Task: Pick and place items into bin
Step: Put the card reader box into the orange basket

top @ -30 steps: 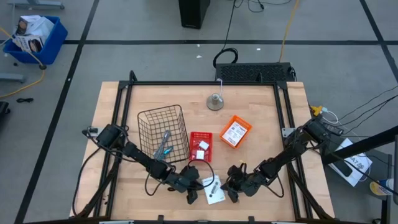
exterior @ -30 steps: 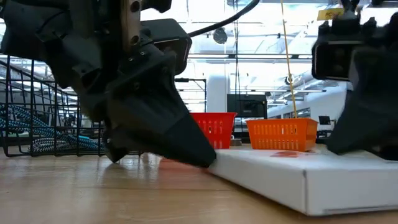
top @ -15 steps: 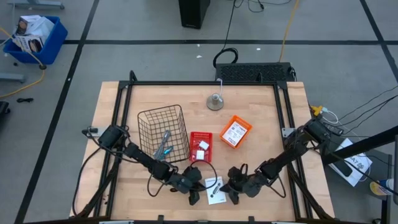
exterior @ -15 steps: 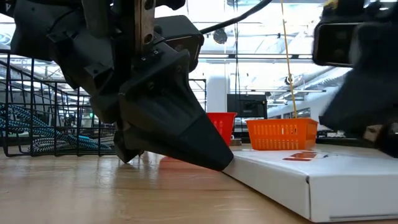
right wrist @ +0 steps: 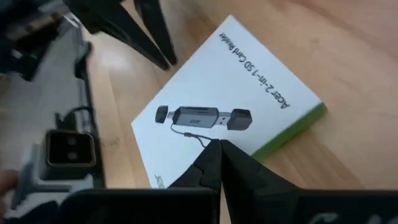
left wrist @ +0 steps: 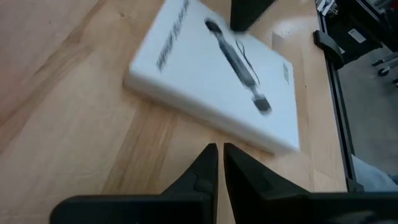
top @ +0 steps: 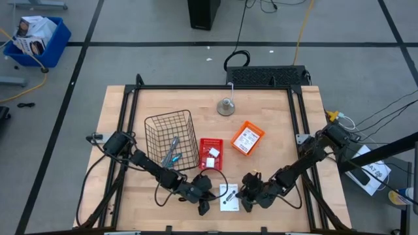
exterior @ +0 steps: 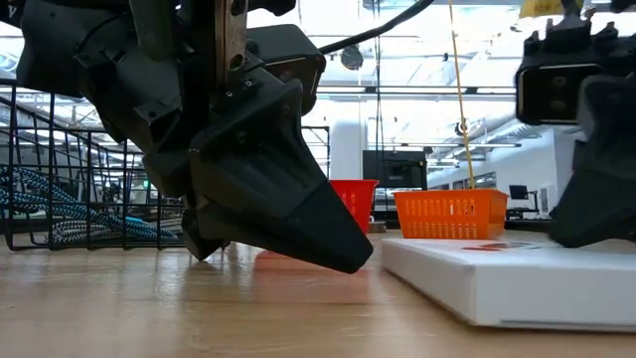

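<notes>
The flat white packet (top: pixel 228 196) with black marks lies flat on the table near its near edge, between both grippers. My left gripper (top: pixel 204 203) is shut, its tips (left wrist: pixel 217 155) standing just short of the packet's edge (exterior: pixel 388 254). My right gripper (top: pixel 247 199) is shut over the packet's right part. The slim blue-and-grey tool (top: pixel 173 151) lies inside the wire basket (top: pixel 157 124). The tiny white block (top: pixel 211 153) sits in a small red basket (top: pixel 210 145). My right gripper has its shut fingertips (right wrist: pixel 211 158) down on the packet's printed top face (right wrist: pixel 186 149), just beside the pictured card reader. The fingers come slanting down from the table's right. The packet (exterior: pixel 497 283) lies flat on the table under them.
An orange basket (top: pixel 247 138) holding a card stands right of the red one, and a small metal bell (top: pixel 226 106) stands near the far edge. A black frame (top: pixel 134 104) runs round the table. Bare wood lies at the table's right and far left.
The packet has slid along the table toward the right and turned about, and now lies squarer to the table's edges and clear of my left gripper. My left gripper moved slightly right early on, then held still. My right gripper shifted with the packet.
</notes>
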